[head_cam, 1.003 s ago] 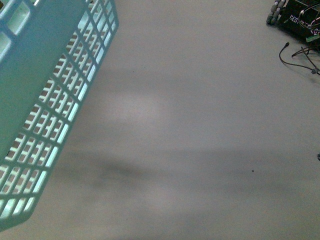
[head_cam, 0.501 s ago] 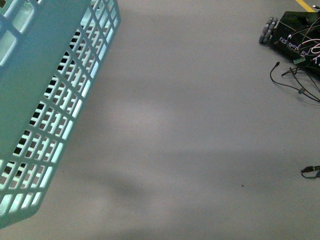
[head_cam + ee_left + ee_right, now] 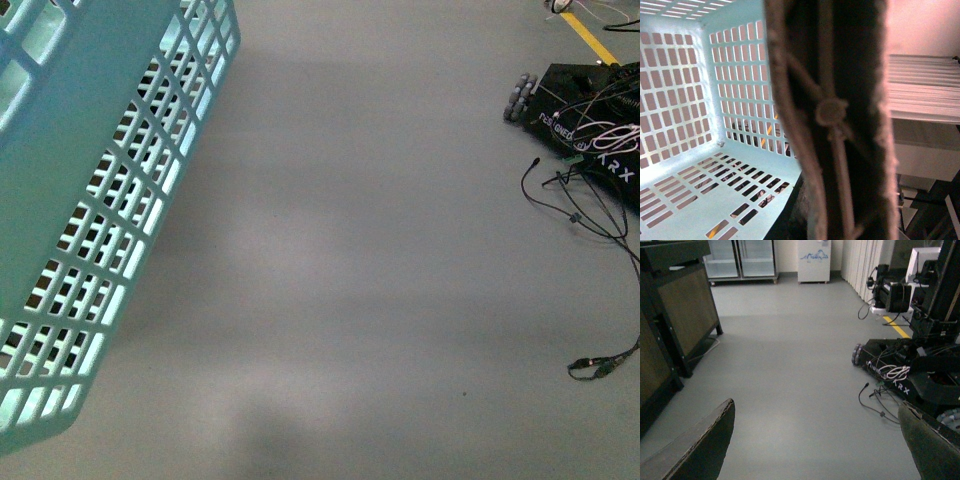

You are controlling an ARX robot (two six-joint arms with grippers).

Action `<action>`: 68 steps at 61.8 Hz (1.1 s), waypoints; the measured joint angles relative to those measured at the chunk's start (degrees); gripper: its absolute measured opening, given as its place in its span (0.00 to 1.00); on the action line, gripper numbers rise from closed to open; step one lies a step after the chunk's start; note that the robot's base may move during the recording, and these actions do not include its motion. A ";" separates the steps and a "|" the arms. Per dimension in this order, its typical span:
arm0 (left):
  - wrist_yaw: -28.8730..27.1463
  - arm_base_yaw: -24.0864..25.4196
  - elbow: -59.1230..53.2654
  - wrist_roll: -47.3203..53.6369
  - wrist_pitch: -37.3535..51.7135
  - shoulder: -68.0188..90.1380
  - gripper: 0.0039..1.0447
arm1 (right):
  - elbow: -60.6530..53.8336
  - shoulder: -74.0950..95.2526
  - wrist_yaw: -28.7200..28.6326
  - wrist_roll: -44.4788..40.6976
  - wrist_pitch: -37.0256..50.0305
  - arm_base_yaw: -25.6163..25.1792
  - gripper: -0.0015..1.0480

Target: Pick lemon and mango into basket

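Teal slotted plastic basket [image 3: 70, 200] at 9 o'clock, no fruit visible inside. Black wheeled base [image 3: 590, 120] has drifted in at 2 o'clock, so the robot is likely travelling. Right gripper [image 3: 816, 407] spread wide, empty; left gripper's state unclear. Lemon, mango unseen.

The grey floor [image 3: 380, 260] is lying smooth and matte across the front view. A black wheeled robot base [image 3: 585, 115] is sitting on it at the far right. Loose black cables [image 3: 575, 215] are trailing over the floor beside the base, and a yellow line [image 3: 590, 38] is running just behind it.
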 joint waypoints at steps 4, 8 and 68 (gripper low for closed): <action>0.00 0.00 0.00 0.00 0.00 0.00 0.04 | 0.00 0.00 -0.02 0.00 0.00 0.00 0.92; 0.00 0.00 0.00 0.02 0.00 0.00 0.04 | 0.00 0.00 -0.04 -0.02 0.00 0.00 0.92; 0.00 0.00 0.00 0.02 0.00 0.00 0.04 | 0.00 0.00 -0.02 -0.02 0.00 0.00 0.92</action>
